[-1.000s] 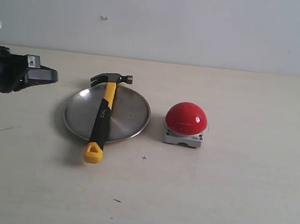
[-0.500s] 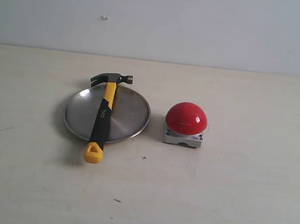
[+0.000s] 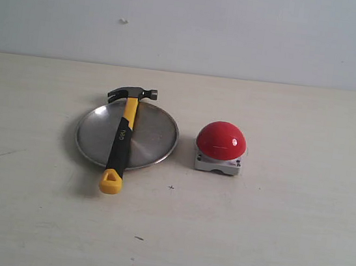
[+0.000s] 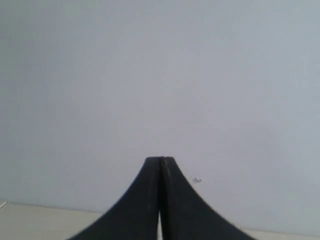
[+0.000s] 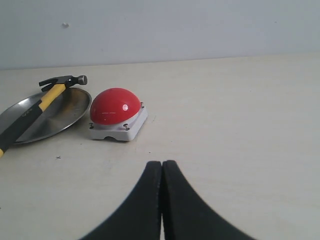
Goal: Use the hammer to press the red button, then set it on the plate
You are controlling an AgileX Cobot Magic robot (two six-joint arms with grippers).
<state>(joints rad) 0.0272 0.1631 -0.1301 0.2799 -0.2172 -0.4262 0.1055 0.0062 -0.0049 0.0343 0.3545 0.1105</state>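
The hammer (image 3: 123,134) lies across the silver plate (image 3: 154,136), its dark head past the far rim and its yellow loop over the near rim. To the right of the plate sits the red button (image 3: 221,141) on its grey base. Neither arm shows in the exterior view. In the right wrist view the hammer (image 5: 46,98), plate (image 5: 65,112) and red button (image 5: 115,107) lie well ahead of my right gripper (image 5: 162,164), which is shut and empty. My left gripper (image 4: 160,160) is shut, empty, and faces the bare wall.
A pale wall (image 3: 244,30) closes off the table's far edge. Small dark specks (image 3: 138,237) mark the tabletop near the front.
The left arm, at the left edge of the exterior view one second ago, has withdrawn out of that view. The hammer, plate and button have not moved.
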